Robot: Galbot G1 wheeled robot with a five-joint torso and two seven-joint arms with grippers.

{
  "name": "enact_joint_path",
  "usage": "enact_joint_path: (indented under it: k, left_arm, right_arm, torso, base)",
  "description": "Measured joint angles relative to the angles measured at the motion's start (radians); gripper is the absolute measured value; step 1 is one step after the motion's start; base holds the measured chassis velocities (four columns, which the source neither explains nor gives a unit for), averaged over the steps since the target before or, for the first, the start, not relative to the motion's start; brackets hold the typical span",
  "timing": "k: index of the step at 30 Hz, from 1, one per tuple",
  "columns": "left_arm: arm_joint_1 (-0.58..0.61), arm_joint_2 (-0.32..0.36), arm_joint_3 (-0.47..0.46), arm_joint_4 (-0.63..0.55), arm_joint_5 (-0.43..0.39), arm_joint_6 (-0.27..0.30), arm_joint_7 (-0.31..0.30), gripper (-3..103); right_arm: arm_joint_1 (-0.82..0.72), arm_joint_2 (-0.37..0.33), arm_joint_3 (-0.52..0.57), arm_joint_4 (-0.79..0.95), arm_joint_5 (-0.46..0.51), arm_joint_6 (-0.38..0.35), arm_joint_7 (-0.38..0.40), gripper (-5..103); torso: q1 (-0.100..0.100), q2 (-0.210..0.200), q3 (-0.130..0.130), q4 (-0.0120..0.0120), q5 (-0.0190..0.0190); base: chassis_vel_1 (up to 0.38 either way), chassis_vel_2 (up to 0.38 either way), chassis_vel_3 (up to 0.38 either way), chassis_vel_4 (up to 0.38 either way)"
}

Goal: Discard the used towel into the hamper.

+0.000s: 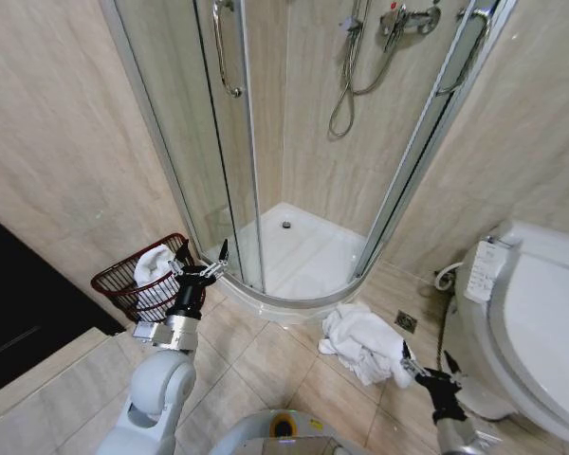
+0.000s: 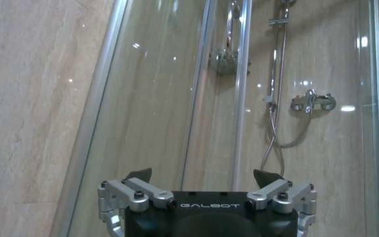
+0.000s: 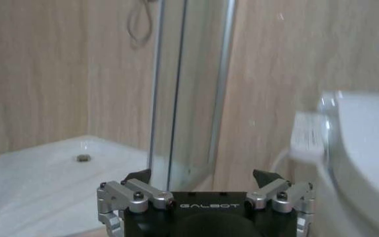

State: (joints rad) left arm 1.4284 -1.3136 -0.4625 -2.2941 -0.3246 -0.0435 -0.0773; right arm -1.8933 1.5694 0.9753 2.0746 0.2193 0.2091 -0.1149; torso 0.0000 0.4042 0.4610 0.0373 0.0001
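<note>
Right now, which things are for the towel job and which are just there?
For the job:
- white towel crumpled on the floor tiles
- hamper, with a white cloth already inside
- right gripper, open beside the towel
- left gripper, open by the hamper

Just there:
- shower cabin
- toilet
- floor drain

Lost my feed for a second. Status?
Both hands open, empty: left hand beside hamper, right hand low by toilet. White towel in hamper; another towel on floor. Nothing blocking.
</note>
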Motion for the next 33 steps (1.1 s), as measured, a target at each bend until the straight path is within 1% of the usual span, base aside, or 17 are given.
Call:
enact_joint_path:
  k: [1, 7, 9, 11, 12, 14, 15, 16, 18, 19, 20, 21, 23, 24, 25, 30, 33]
  left_arm:
    - [0.0, 0.0, 0.0, 0.0, 0.0, 0.0, 0.0, 100]
    - [0.0, 0.0, 0.0, 0.003, 0.0, -0.001, 0.0, 100]
    - [-0.003, 0.006, -0.012, 0.06, -0.001, -0.019, 0.009, 100]
    - [-0.003, 0.008, -0.015, 0.077, -0.002, -0.024, 0.012, 100]
    - [-0.007, 0.015, -0.028, 0.137, -0.005, -0.045, 0.023, 100]
    - [-0.01, 0.023, -0.042, 0.201, -0.009, -0.066, 0.034, 100]
    - [-0.011, 0.025, -0.047, 0.226, -0.01, -0.075, 0.038, 100]
    - [-0.011, 0.025, -0.047, 0.226, -0.01, -0.075, 0.038, 100]
    - [-0.014, 0.035, -0.065, 0.308, -0.016, -0.103, 0.054, 100]
    - [-0.014, 0.035, -0.065, 0.308, -0.016, -0.103, 0.054, 100]
    - [0.001, 0.054, -0.091, 0.338, -0.051, -0.111, 0.08, 100]
    - [0.013, 0.063, -0.103, 0.34, -0.068, -0.112, 0.093, 100]
    - [0.021, 0.065, -0.11, 0.335, -0.078, -0.112, 0.099, 100]
    - [0.025, 0.064, -0.115, 0.329, -0.082, -0.111, 0.101, 100]
    - [0.04, 0.059, -0.127, 0.305, -0.092, -0.106, 0.107, 100]
    - [0.075, 0.049, -0.145, 0.271, -0.102, -0.1, 0.118, 100]
    - [0.152, 0.038, -0.153, 0.22, -0.132, -0.098, 0.13, 100]
  right_arm:
    - [0.012, -0.015, 0.016, -0.004, 0.0, 0.006, -0.009, 100]
    - [0.029, -0.04, 0.034, -0.002, 0.015, 0.001, -0.013, 100]
    - [0.03, -0.044, 0.03, 0.011, 0.021, -0.005, -0.013, 100]
    - [0.029, -0.043, 0.026, 0.014, 0.02, -0.005, -0.013, 100]
    - [0.026, -0.038, 0.014, 0.021, 0.015, -0.005, -0.013, 100]
    - [0.023, -0.032, -0.002, 0.027, 0.005, -0.005, -0.013, 100]
    - [0.023, -0.03, -0.007, 0.029, 0.001, -0.004, -0.014, 100]
    - [0.023, -0.03, -0.007, 0.029, 0.001, -0.004, -0.014, 100]
    - [0.023, -0.025, -0.018, 0.034, -0.011, -0.004, -0.014, 100]
    - [0.023, -0.025, -0.018, 0.034, -0.011, -0.004, -0.014, 100]
    - [0.025, -0.025, -0.019, 0.037, -0.014, -0.004, -0.014, 100]
    - [0.025, -0.025, -0.019, 0.038, -0.014, -0.005, -0.014, 100]
    - [0.025, -0.027, -0.017, 0.039, -0.014, -0.006, -0.014, 100]
    - [0.024, -0.028, -0.016, 0.04, -0.014, -0.006, -0.014, 100]
    - [0.021, -0.03, -0.011, 0.041, -0.013, -0.007, -0.014, 100]
    - [0.017, -0.031, -0.007, 0.041, -0.007, -0.008, -0.014, 100]
    - [0.02, -0.033, -0.003, 0.039, -0.004, -0.013, -0.014, 100]
  torso:
    - [0.0, 0.0, 0.0, 0.0001, 0.0]
    - [0.0, 0.0, 0.0, 0.0, 0.0001]
    - [0.0, 0.0, 0.0, 0.0, 0.0]
    - [0.0, 0.0, 0.0, 0.0, -0.0002]
    - [0.0, 0.0, 0.0, 0.0, -0.0002]
    - [0.0, 0.0, 0.0, 0.0, -0.0003]
    - [0.0, 0.0, 0.0, 0.0, -0.0003]
    - [0.0, 0.0, 0.0, 0.0, -0.0003]
    - [0.0, 0.0, 0.0, 0.0, -0.0002]
    - [0.0, 0.0, 0.0, 0.0, -0.0002]
    - [0.0, 0.0, 0.0, -0.0003, -0.0008]
    - [0.0, 0.0, 0.0, 0.0004, 0.0001]
    - [0.0, 0.0, 0.0, 0.0002, 0.0003]
    - [0.0, 0.0, 0.0, 0.0003, -0.0003]
    - [0.0, 0.0, 0.0, -0.0001, -0.0002]
    - [0.0, 0.0, 0.0, -0.0001, -0.0001]
    - [0.0, 0.0, 0.0, -0.0001, -0.0002]
  base:
    - [0.0, 0.0, 0.0, 0.0]
    - [0.0, 0.0, 0.0, 0.0]
    - [0.0, 0.0, 0.0, 0.0]
    - [0.0, 0.0, 0.0, 0.0]
    - [0.0, 0.0, 0.0, 0.0]
    - [0.0, 0.0, 0.0, 0.0]
    - [0.0, 0.0, 0.0, 0.0]
    - [0.0, 0.0, 0.0, 0.0]
    - [0.0, 0.0, 0.0, 0.0]
    - [0.0, 0.0, 0.0, 0.0]
    - [0.0, 0.0, 0.0, 0.0]
    - [0.0, 0.0, 0.0, 0.0]
    - [0.0, 0.0, 0.0, 0.0]
    - [0.0, 0.0, 0.0, 0.0]
    - [0.0, 0.0, 0.0, 0.0]
    - [0.0, 0.0, 0.0, 0.0]
    - [0.0, 0.0, 0.0, 0.0]
